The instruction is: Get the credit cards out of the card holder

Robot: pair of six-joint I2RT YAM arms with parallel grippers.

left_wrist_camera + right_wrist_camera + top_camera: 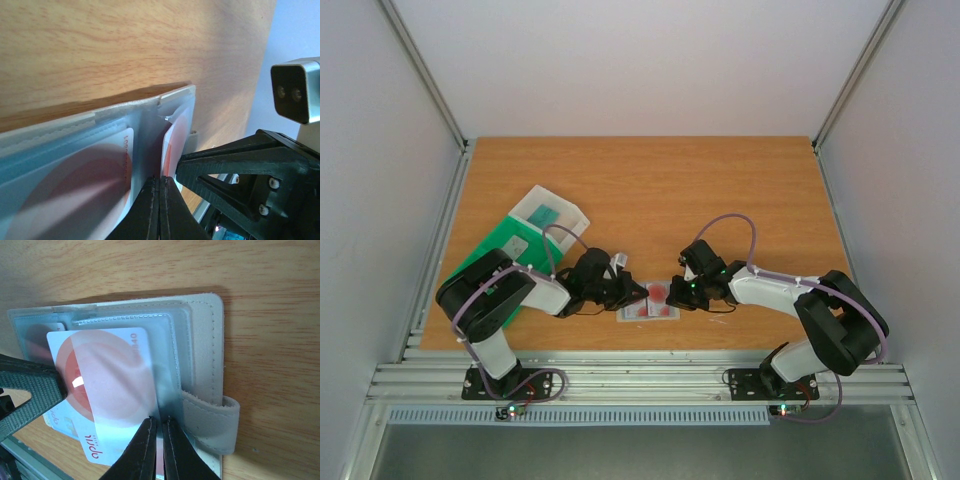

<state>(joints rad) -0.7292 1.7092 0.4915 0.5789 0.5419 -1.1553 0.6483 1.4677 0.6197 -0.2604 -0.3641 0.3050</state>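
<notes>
The wooden table [670, 185] carries a green tray [488, 248] and a clear box [572, 218], both back past the wrist of the left claw [642, 294]. The card holder [650, 308] lies opened flat between that claw and the right claw [678, 291].

Only the right wrist view shows the holder's stitched pale cover and its strap tab [212, 421], just right of the fingers. Ahead-left of them, a white credit card [107, 385] with a red disc bears "840" on its far edge and red lettering on its near end. The right claw is pressed together, pinching a clear leaf of the holder.

Only the left wrist view shows a raised leaf with a red-marked card [172, 145] straight ahead of the left claw. That claw is pressed together at the leaf's foot, but I cannot tell whether film or card lies between its fingers.
</notes>
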